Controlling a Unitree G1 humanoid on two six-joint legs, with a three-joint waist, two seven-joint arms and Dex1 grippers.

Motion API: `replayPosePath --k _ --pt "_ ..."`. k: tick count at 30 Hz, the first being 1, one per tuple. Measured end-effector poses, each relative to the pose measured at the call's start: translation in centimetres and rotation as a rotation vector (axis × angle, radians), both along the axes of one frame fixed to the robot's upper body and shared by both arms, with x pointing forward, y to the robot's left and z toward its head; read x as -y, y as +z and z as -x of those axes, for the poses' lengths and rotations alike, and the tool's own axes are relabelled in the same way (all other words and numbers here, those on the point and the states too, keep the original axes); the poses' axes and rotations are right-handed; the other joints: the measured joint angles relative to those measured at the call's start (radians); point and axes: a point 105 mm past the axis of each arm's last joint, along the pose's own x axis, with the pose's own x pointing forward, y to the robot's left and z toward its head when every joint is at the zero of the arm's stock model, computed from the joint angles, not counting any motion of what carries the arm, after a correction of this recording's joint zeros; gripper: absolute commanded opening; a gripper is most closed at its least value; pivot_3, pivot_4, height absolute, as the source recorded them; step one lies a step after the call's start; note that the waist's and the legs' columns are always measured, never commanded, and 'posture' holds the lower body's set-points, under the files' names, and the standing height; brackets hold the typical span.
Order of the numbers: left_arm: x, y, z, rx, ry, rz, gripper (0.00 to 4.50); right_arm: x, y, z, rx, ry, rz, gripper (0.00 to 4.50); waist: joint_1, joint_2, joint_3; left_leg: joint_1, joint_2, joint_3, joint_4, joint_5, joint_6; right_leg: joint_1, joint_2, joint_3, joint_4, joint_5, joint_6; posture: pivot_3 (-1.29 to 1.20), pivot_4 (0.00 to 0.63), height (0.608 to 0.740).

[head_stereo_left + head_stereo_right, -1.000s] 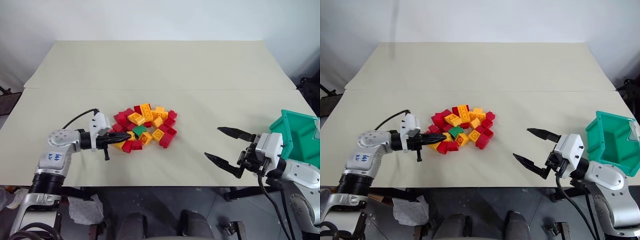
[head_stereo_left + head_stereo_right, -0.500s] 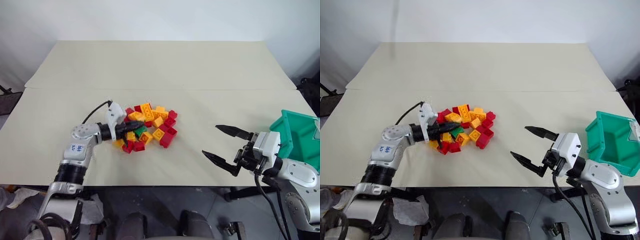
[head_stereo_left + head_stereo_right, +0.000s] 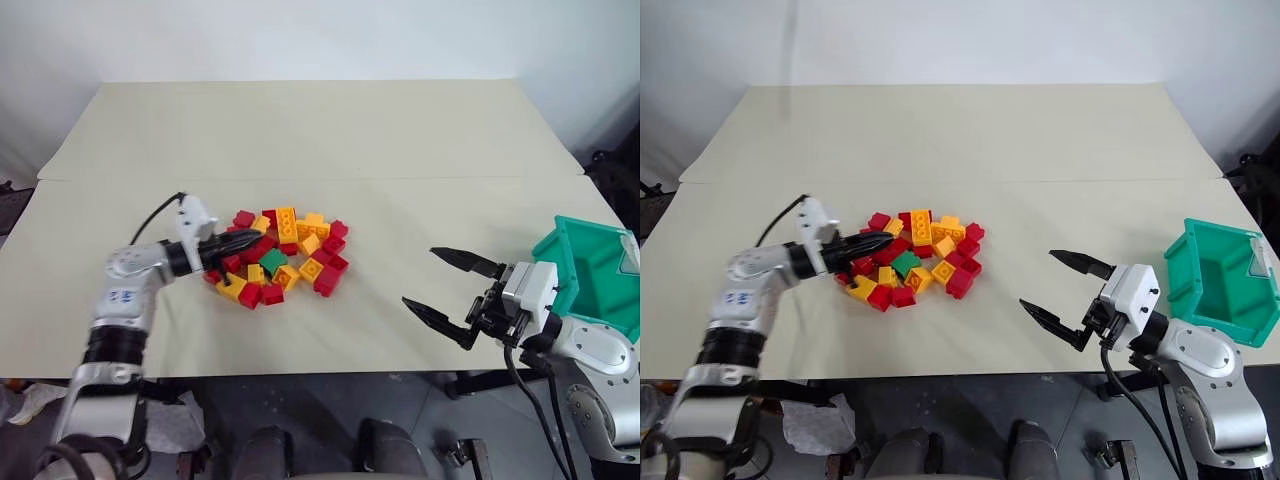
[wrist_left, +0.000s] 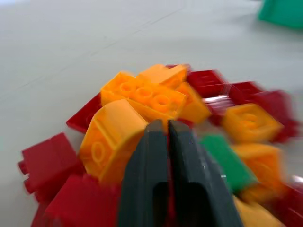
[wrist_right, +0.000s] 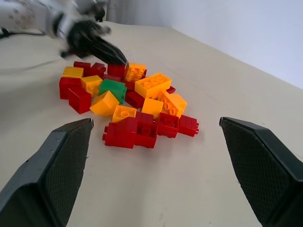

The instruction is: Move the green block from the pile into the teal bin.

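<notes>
Left-eye view, near to far: at lower right the right gripper [image 3: 450, 293] waits wide open and empty beside the teal bin [image 3: 585, 262], while the left gripper [image 3: 240, 241], nearly closed on nothing, probes the pile [image 3: 285, 255] just beside the green block [image 3: 272, 262] at centre.

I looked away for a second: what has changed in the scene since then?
The left gripper pushed into the pile, then rose over its left side, nudging a few bricks; it holds nothing. The green block stays in the pile; the right gripper stays open beside the teal bin.
</notes>
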Motion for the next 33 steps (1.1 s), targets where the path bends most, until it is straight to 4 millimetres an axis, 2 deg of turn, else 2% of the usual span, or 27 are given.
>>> replayPosePath --k 3,7,9,11,13,15,18,22,25,27,33 --pt "-1.2 0.4 1.5 -0.005 -0.055 -0.087 2.13 0.0 0.1 0.1 -0.003 0.026 0.018 4.5 0.006 0.0 0.0 0.0 0.0 0.0 0.0 0.0 0.0 0.001 0.0 0.0 0.0 0.0 0.0 0.0 0.15 0.74" --pt "-2.7 -1.1 2.9 -0.071 -0.048 -0.208 3.39 0.0 0.2 0.2 -0.008 0.062 0.039 4.5 0.01 0.0 0.0 0.0 0.0 0.0 0.0 0.0 0.001 0.0 0.0 0.0 0.0 0.0 0.0 0.0 0.15 0.74" --pt "-2.7 -1.6 3.3 -0.119 -0.036 -0.236 4.07 0.1 0.2 0.1 -0.014 0.068 0.041 4.5 0.011 0.0 0.0 0.0 0.0 0.0 0.0 -0.001 0.001 0.0 0.0 0.0 0.0 0.0 0.0 0.0 0.15 0.74" --pt "-1.5 -1.3 2.9 -0.136 -0.002 -0.213 4.47 0.1 0.3 -0.1 -0.01 0.071 0.041 4.5 0.015 0.0 0.0 0.0 0.0 -0.001 0.001 -0.001 0.001 0.001 0.0 0.0 0.0 0.0 0.0 0.0 0.15 0.74" --pt "1.1 -0.1 2.0 -0.129 0.025 -0.161 4.47 -0.1 0.7 -0.3 0.006 0.079 0.041 4.5 0.019 -0.001 0.0 -0.001 0.0 -0.001 0.002 -0.001 0.001 0.001 0.0 0.001 0.0 0.0 0.0 0.0 0.15 0.74" --pt "2.7 0.7 1.8 -0.128 0.033 -0.149 4.47 -0.2 0.8 -0.3 0.01 0.082 0.041 4.5 0.014 -0.001 0.0 0.0 0.0 -0.001 0.001 -0.001 0.001 0.001 0.0 0.0 0.0 0.0 0.0 0.0 0.15 0.74" --pt "3.3 1.0 1.0 -0.162 0.074 -0.15 4.47 -0.2 0.5 -0.3 -0.002 0.082 0.039 4.5 0.004 -0.001 0.0 0.0 0.001 0.0 0.0 -0.001 0.0 0.0 0.002 0.001 0.001 0.0 0.0 0.0 0.15 0.74" --pt "4.2 0.3 0.2 -0.235 0.115 -0.186 4.47 -0.6 0.4 -0.3 -0.006 0.096 0.035 4.5 0.006 -0.001 0.0 0.0 0.001 0.001 0.0 -0.001 0.0 0.0 0.002 0.001 0.0 0.0 0.0 0.0 0.15 0.74" --pt "4.4 -0.2 -0.3 -0.288 0.144 -0.223 3.89 -0.7 0.4 -0.3 -0.008 0.098 0.032 4.5 0.01 -0.001 0.0 0.0 0.001 0.001 0.0 -0.001 0.0 0.0 0.002 0.002 0.0 0.0 0.0 0.0 0.15 0.74" --pt "4.5 -0.3 -0.5 -0.31 0.15 -0.249 3.27 -0.8 0.5 -0.4 -0.003 0.093 0.024 4.5 0.011 -0.001 0.0 0.0 0.001 0.001 0.001 -0.001 0.0 0.0 0.002 0.002 0.0 0.0 0.0 0.0 0.15 0.74" --pt "4.5 -0.6 -1.5 -0.353 0.211 -0.317 3.27 -0.8 0.2 -0.4 -0.014 0.073 0.005 4.5 0.013 -0.001 0.0 0.0 0.001 0.001 0.001 -0.001 0.0 0.0 0.002 0.002 0.0 0.0 0.0 0.0 0.15 0.74"
